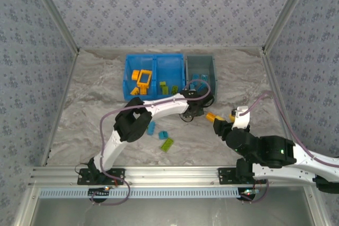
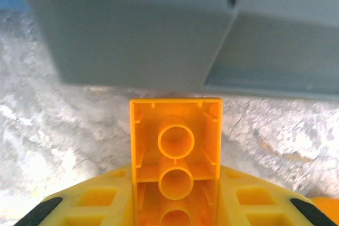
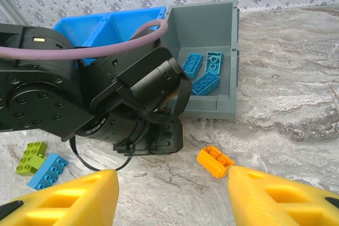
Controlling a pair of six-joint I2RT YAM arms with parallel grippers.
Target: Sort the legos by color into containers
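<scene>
**Item 1. Upturned orange brick** (image 2: 176,146). It lay with its hollow underside up and its tubes showing, lodged between the yellow fingers of your left gripper (image 2: 176,199). It sat just short of the outer wall of the grey bin (image 2: 132,30). The fingers pressed against both long sides, so the gripper was clamped on this brick. From the wrist view you could not tell whether the brick had left the table (image 1: 90,109).

**Item 2. Loose orange brick** (image 3: 214,161). It lay hollow underside up and flat on the marbled surface, near the grey bin's front wall. It was just ahead of your right gripper (image 3: 172,183) and touched neither finger. That gripper's fingers stood spread wide with nothing between them.

**Item 3. Grey bin, contents.** Three light blue bricks (image 3: 205,83) lay on its floor, close together.

**Item 4. Blue bin** (image 1: 128,78). It stood directly beside the grey bin, on its left in the overhead view.
- The left compartment held orange pieces, among them the open orange frame (image 1: 143,79).
- The right compartment held lime green bricks (image 1: 163,86).

**Item 5. Unsorted stock.** Two loose light blue bricks (image 1: 151,127) and some loose lime green bricks (image 1: 167,144) lay on the table. They were beside the forearm of your left arm and well apart from both bins. One green brick lay just beside the nearer blue one.
</scene>
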